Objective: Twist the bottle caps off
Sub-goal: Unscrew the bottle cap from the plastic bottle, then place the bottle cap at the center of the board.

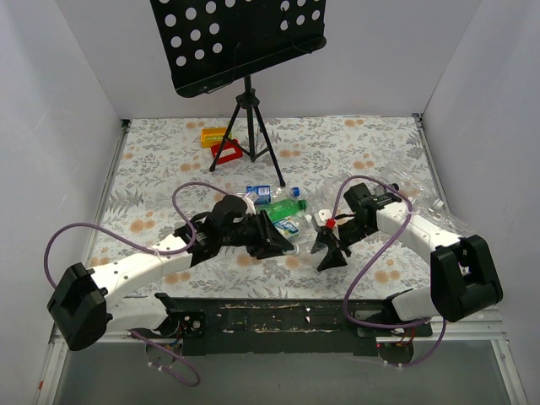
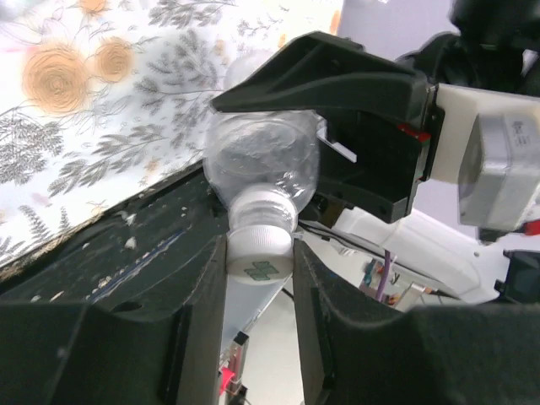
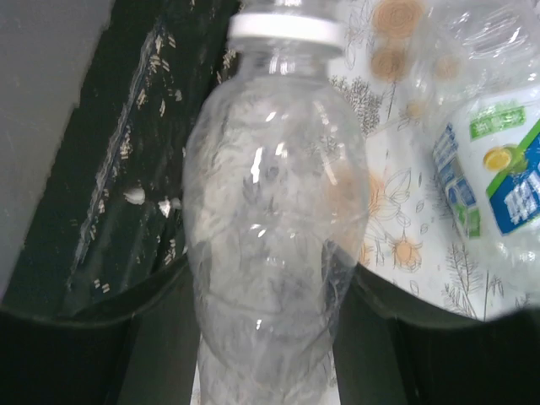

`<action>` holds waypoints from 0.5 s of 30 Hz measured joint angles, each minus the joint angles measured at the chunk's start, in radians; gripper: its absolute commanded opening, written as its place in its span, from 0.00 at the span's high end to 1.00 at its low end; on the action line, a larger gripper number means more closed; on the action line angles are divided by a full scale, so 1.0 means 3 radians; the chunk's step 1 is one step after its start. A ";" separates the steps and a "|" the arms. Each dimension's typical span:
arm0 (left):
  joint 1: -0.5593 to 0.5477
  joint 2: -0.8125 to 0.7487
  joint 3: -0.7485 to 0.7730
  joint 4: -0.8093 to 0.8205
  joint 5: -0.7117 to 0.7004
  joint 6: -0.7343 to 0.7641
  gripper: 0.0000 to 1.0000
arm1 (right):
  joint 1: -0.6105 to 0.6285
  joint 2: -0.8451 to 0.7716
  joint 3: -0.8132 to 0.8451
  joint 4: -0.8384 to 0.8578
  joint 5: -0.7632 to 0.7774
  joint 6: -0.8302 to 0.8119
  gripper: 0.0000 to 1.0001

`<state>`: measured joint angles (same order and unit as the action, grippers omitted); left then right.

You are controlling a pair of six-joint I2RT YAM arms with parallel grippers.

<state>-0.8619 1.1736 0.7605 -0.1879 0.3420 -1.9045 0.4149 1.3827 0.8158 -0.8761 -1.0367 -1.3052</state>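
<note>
Left gripper (image 2: 259, 263): mine, was clamped shut on white cap (image 2: 261, 240).
Right gripper (image 3: 266, 325): my jaws sat part-open, gripping clear bottle (image 3: 274, 211) body.
Nearby: labelled bottles (image 1: 283, 207) lay on table (image 1: 169, 169).

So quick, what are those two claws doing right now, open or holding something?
Left gripper: shut on the white cap of a clear bottle.
Right gripper: closed around that bottle's body.

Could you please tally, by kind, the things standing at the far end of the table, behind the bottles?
Yellow block: 1
Red block: 1
Black tripod stand: 1
Total: 3
</note>
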 measured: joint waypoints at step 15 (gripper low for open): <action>0.0679 -0.0436 -0.0139 -0.0506 -0.0398 -0.0114 1.00 | -0.0008 -0.0095 -0.0066 -0.0065 0.0347 -0.0014 0.95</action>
<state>-0.6582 1.0428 0.7189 -0.3397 0.2226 -1.9388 0.4126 1.3540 0.7959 -0.8955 -0.9325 -1.3094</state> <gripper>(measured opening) 0.307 0.596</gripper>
